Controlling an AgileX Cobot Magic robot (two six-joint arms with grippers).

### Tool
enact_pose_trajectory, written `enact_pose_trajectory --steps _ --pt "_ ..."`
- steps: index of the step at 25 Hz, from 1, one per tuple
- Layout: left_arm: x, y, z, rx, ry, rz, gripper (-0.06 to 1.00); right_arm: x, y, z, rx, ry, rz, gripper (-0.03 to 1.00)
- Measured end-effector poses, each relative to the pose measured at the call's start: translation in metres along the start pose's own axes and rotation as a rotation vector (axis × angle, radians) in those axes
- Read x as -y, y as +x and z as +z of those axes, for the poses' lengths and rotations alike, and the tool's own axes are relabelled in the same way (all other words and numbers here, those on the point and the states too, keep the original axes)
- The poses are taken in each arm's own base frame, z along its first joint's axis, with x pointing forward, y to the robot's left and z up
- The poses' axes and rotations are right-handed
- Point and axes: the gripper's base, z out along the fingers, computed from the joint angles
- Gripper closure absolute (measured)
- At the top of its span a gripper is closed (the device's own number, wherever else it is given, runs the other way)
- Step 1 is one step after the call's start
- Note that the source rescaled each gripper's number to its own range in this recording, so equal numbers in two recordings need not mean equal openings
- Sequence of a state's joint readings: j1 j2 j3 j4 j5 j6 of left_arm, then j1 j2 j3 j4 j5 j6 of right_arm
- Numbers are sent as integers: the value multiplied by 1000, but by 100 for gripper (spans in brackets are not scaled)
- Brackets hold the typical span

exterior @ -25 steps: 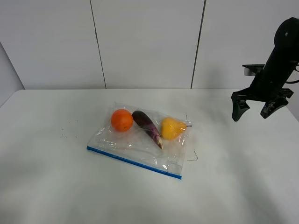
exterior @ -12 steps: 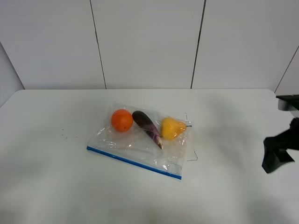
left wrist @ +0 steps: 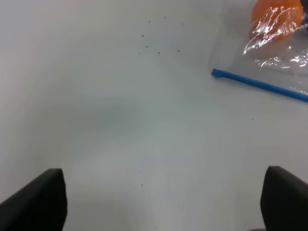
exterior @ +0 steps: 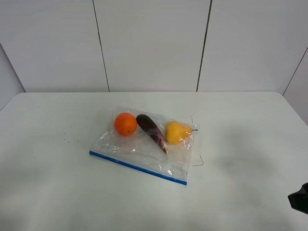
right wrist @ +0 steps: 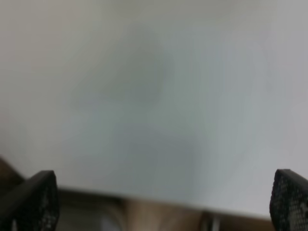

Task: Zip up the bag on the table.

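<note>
The clear crinkly bag point(exterior: 144, 144) lies flat near the middle of the white table point(exterior: 57, 187). Its blue zip strip point(exterior: 137, 167) runs along the near edge. An orange point(exterior: 125, 123), a purple eggplant point(exterior: 151, 129) and a yellow fruit point(exterior: 177, 132) show through it. In the left wrist view the strip's end point(left wrist: 260, 85) and the orange point(left wrist: 276, 21) sit at the far corner. My left gripper point(left wrist: 163, 199) is open over bare table, well away from the bag. My right gripper point(right wrist: 163, 202) is open over the table's edge; a dark part of it point(exterior: 301, 198) shows at the lower right.
Small dark specks point(exterior: 71, 132) dot the table left of the bag. A thin wire-like mark point(exterior: 198, 161) lies by the bag's right side. The table's right edge point(exterior: 294, 109) is near my right arm. A white panelled wall point(exterior: 154, 43) stands behind.
My right arm has swung from the upper right, down past the table's right edge, to the lower right corner, almost out of view. The bag has not moved.
</note>
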State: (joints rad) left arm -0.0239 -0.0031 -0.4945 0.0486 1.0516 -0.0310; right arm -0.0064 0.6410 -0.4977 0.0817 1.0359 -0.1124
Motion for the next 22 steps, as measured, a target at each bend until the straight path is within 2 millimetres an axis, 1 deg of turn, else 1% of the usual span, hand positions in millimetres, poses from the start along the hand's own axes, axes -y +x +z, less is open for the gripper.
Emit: enact_pose_trajectory --steps 3,5,9,19,22 --pt "0 0 0 0 0 0 -5 -2 12 -21 164 11 -10 -2" --pt "0 0 0 0 0 0 -5 -4 20 -31 247 17 -16 -2" --pt "0 0 0 0 0 0 -5 -6 36 -46 388 27 -26 -2" --pt "0 0 0 0 0 0 -5 -9 67 -66 628 44 -43 -2" --pt "0 0 0 0 0 0 -5 -10 70 -67 643 44 -44 -2"
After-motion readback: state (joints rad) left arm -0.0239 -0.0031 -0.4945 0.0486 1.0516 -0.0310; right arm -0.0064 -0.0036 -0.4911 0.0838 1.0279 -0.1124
